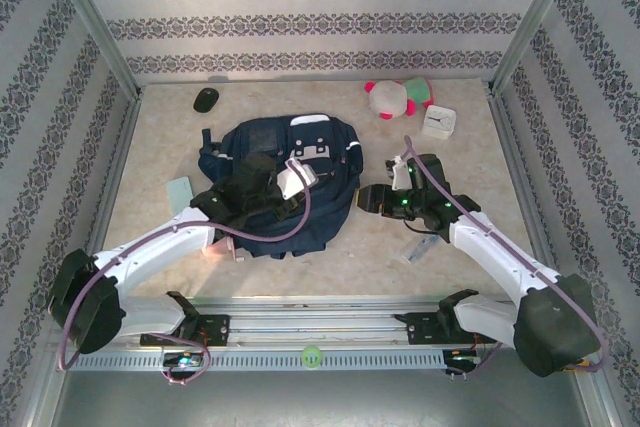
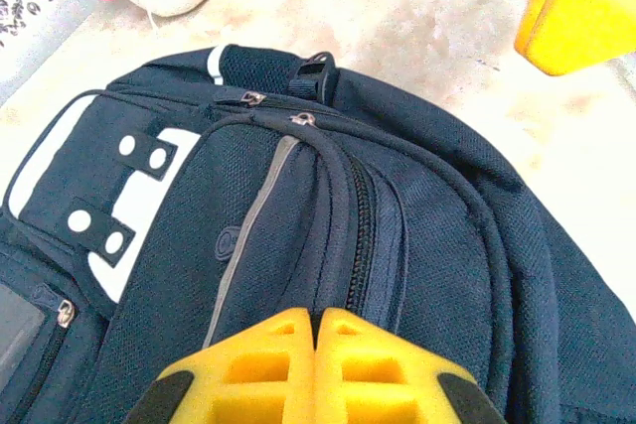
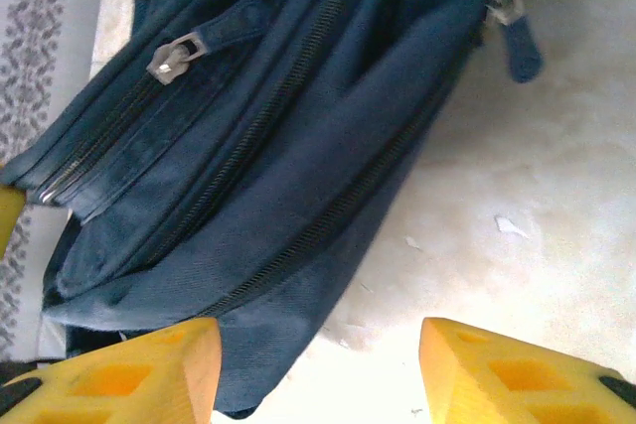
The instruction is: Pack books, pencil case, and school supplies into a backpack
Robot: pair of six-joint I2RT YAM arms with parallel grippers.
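Jaws: left gripper (image 2: 316,323) pinched shut atop the backpack (image 2: 437,245), right gripper (image 3: 318,335) parted beside it — apparently the opening stage; next, unzip a compartment.

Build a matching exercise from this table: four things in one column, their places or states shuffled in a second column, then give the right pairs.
Things
1. black computer mouse
2. white square clock
3. flat pale teal square
4. left claw

Places or states
A. shut, over the large navy blue fabric backpack
B. right beside the pink-and-white plush toy
C. near the far edge of the table, beyond the backpack
D. close beside the backpack's left side

Pairs: 1-C, 2-B, 3-D, 4-A
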